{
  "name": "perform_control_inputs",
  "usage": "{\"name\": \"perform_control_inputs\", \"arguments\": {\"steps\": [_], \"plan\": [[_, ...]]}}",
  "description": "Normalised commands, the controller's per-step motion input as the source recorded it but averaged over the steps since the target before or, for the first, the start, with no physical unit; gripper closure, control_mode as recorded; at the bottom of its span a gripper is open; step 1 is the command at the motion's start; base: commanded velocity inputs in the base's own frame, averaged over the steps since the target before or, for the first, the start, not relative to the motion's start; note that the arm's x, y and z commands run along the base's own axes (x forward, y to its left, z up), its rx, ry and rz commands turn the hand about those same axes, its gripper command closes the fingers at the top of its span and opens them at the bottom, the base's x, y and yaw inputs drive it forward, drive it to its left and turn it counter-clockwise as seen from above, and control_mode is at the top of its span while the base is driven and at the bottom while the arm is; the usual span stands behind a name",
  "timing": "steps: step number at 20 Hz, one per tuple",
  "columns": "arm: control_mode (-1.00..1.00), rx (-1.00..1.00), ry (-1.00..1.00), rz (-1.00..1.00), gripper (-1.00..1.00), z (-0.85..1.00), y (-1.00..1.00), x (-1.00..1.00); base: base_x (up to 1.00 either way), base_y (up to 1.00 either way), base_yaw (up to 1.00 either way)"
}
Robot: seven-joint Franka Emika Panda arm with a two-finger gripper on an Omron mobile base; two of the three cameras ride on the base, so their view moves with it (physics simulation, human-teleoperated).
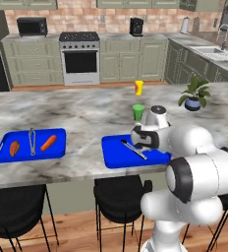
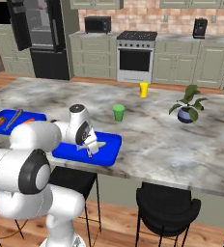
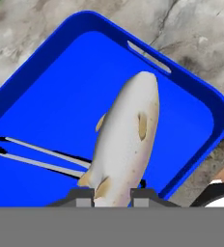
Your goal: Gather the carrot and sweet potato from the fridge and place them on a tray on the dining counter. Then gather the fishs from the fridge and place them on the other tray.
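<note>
gripper [image 3: 112, 193]: clamped on the pale fish [image 3: 126, 144], holding it by the tail end just over the near blue tray [image 3: 215, 103]
in the way: a pair of metal tongs [image 1: 134, 149] is lying in that same tray, right beside the fish
trays: two blue ones on the dining counter [image 1: 86, 110], both along the near edge, well apart
far-left tray [image 1: 3, 142]: carrot [image 1: 48, 142] on the right, sweet potato [image 1: 14, 147] on the left, second pair of tongs [image 1: 32, 141] between them
cups: two, a green one [image 1: 138, 112] just behind the near tray, a yellow one [image 1: 139, 87] farther back
plant [image 1: 194, 93]: one potted plant, off to the right on the counter
stools: three black ones I can count under the near edge
fridge [image 2: 39, 36]: far left, door looks open
</note>
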Motion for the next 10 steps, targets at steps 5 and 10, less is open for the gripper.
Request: {"name": "perform_control_inputs", "arguments": {"steps": [5,10], "plan": [[-1.0,0.0,0.01,-0.03,1.0,-0.18,0.0,0.19,0.0,0.0,0.0],[-1.0,0.0,0.0,-0.03,1.0,-0.13,0.0,0.24,0.0,0.0,0.0]]}}
